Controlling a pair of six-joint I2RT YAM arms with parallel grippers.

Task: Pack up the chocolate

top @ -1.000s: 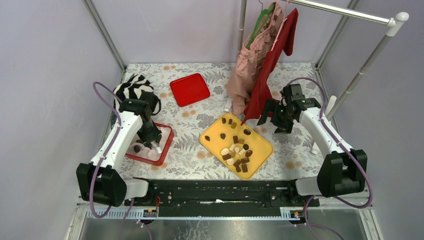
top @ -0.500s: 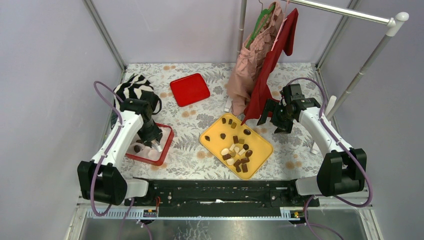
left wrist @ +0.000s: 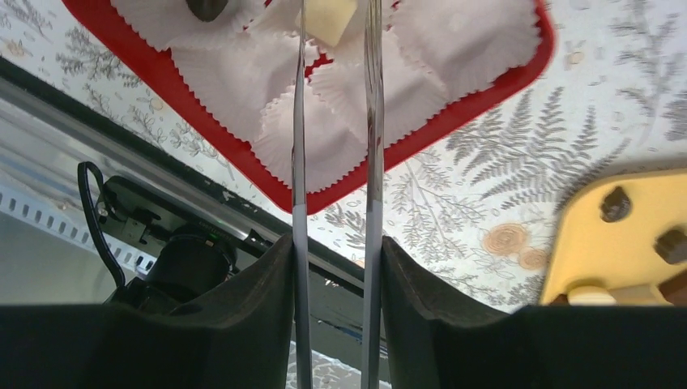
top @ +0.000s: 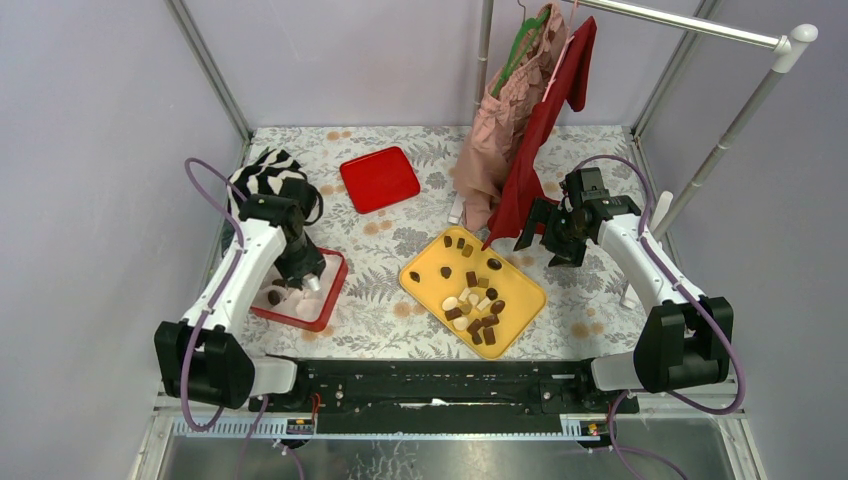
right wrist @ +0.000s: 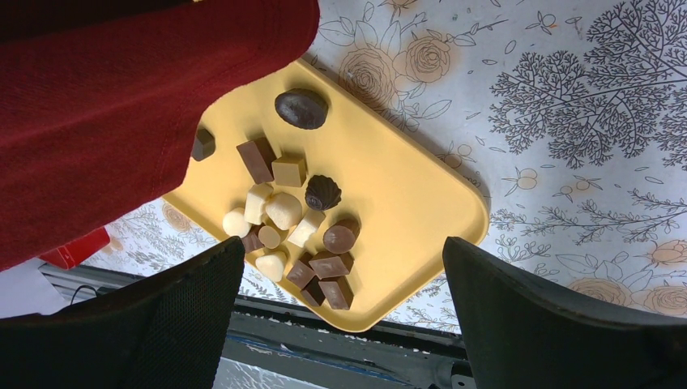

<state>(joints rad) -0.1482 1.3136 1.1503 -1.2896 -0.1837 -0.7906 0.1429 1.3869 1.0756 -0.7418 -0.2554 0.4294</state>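
Left claw [top: 303, 284], narrowly parted above cream chocolate in red box, could snag paper cup [left wrist: 324, 138] on lifting.

Red garment [right wrist: 121, 105] over yellow tray's [right wrist: 413, 203] corner

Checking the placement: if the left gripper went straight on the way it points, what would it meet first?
Likely the cream-white chocolate lying among paper cups in the red box; depth is unclear.

Yellow tray [top: 520, 295]; red box [top: 290, 320]; brown, cream chocolate [top: 476, 308]; grey-floral tablecloth [top: 380, 250].
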